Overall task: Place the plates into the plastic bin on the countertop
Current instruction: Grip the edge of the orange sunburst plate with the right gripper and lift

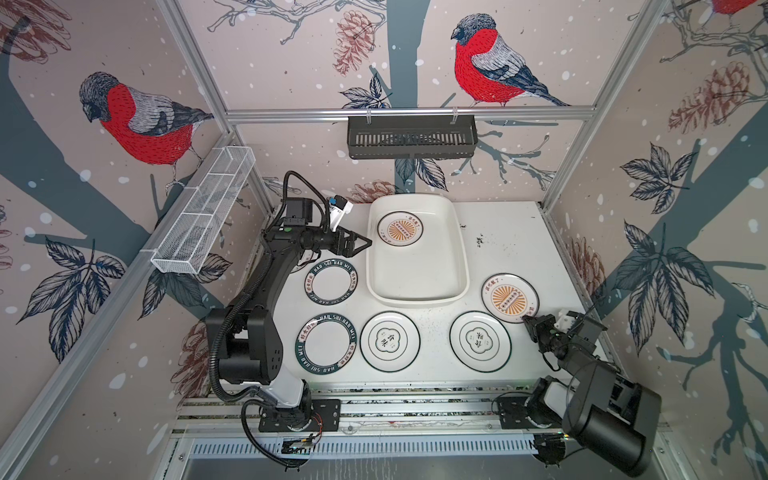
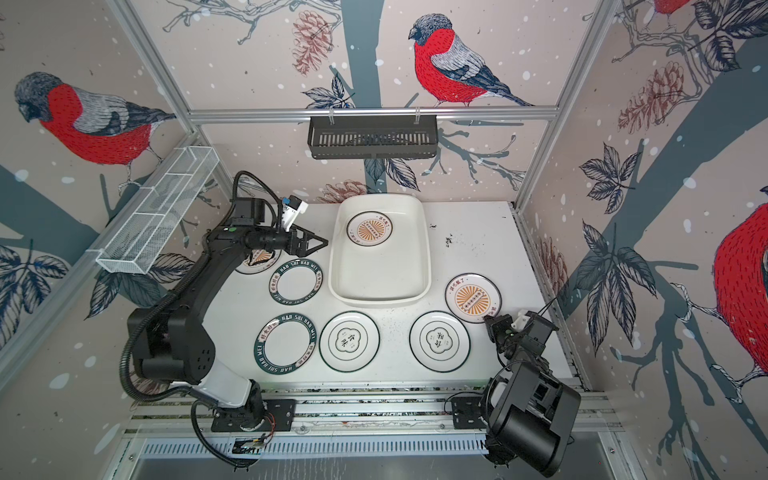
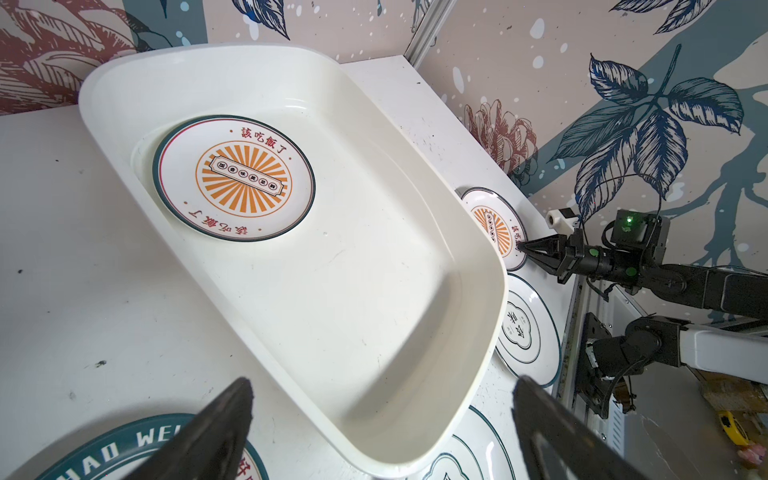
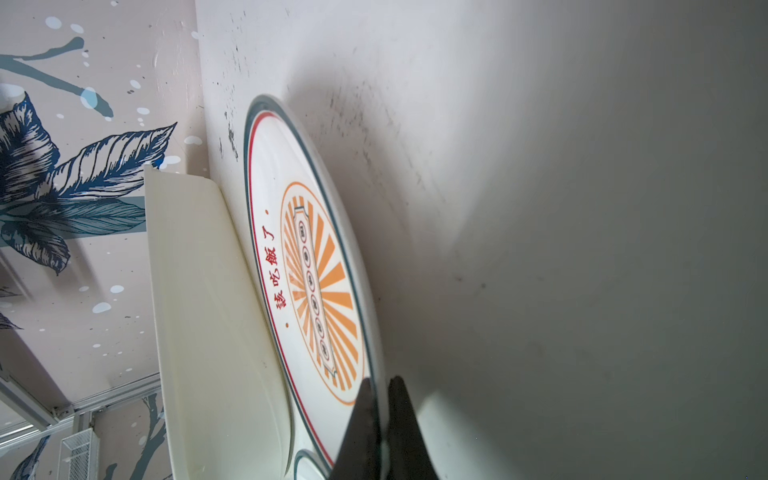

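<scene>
Right gripper (image 4: pixel 381 386) pinches a sunburst plate (image 4: pixel 316 270); left arm (image 2: pixel 208 282) half hides another plate (image 2: pixel 262 262).

1 plate (image 1: pixel 400 229) is lying in the plastic bin (image 1: pixel 415 272); 3 plates (image 1: pixel 330 282) are lying left, 2 before, 1 right.

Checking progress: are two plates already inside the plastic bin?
No, only one sunburst plate lies in the plastic bin, near its far end.
</scene>
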Robot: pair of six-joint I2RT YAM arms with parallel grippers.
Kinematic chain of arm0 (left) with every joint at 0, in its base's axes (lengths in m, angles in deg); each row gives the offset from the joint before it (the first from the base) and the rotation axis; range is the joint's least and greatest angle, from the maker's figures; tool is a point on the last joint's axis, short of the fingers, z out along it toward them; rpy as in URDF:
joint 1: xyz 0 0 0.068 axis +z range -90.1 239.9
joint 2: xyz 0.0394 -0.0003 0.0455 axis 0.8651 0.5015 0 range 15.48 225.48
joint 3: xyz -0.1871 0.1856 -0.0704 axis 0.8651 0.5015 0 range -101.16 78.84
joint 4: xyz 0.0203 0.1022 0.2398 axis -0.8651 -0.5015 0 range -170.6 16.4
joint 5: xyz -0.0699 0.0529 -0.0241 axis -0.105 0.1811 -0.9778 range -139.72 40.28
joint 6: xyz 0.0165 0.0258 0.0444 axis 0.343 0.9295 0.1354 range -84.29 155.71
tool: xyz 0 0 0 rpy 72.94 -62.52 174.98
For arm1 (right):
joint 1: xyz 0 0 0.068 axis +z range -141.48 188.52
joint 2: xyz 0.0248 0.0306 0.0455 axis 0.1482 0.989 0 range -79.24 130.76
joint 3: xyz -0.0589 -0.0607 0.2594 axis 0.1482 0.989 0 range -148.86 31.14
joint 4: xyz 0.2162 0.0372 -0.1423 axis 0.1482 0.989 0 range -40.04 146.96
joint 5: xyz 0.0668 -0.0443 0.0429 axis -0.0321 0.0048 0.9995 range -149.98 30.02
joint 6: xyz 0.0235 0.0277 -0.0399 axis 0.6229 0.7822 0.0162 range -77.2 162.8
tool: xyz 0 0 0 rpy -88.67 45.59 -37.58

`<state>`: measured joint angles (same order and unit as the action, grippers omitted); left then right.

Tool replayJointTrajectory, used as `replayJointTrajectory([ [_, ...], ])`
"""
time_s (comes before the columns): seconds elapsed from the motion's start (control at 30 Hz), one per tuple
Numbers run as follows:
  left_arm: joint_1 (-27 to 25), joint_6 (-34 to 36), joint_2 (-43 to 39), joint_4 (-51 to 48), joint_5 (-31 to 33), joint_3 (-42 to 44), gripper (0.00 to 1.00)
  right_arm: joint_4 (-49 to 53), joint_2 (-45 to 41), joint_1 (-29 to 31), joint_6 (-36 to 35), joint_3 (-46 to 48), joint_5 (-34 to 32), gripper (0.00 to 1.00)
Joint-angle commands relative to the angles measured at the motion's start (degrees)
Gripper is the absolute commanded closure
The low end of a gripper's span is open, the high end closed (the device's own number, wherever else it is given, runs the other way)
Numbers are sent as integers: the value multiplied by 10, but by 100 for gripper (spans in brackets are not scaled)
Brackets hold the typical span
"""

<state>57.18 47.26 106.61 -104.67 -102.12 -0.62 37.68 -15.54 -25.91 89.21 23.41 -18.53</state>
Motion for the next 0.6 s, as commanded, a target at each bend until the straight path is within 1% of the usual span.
replayJointTrajectory([
  [0.0, -1, 10, 3, -13, -9, -12, 4, -8, -2, -6, 6, -8, -8, 98],
  [0.17, -1, 8, 6, -18, -9, -24, 4, -10, -8, -15, 14, -30, 0, 98],
  [0.3, -1, 29, 13, -53, 3, -59, 4, 7, -4, -20, 9, -68, 12, 98],
  [0.4, -1, 24, 7, -46, 13, -58, 4, 22, -5, -20, 3, -91, 11, 98],
  [0.57, -1, 10, -4, -34, 9, -46, 4, 40, -7, -19, -8, -119, 17, 98],
])
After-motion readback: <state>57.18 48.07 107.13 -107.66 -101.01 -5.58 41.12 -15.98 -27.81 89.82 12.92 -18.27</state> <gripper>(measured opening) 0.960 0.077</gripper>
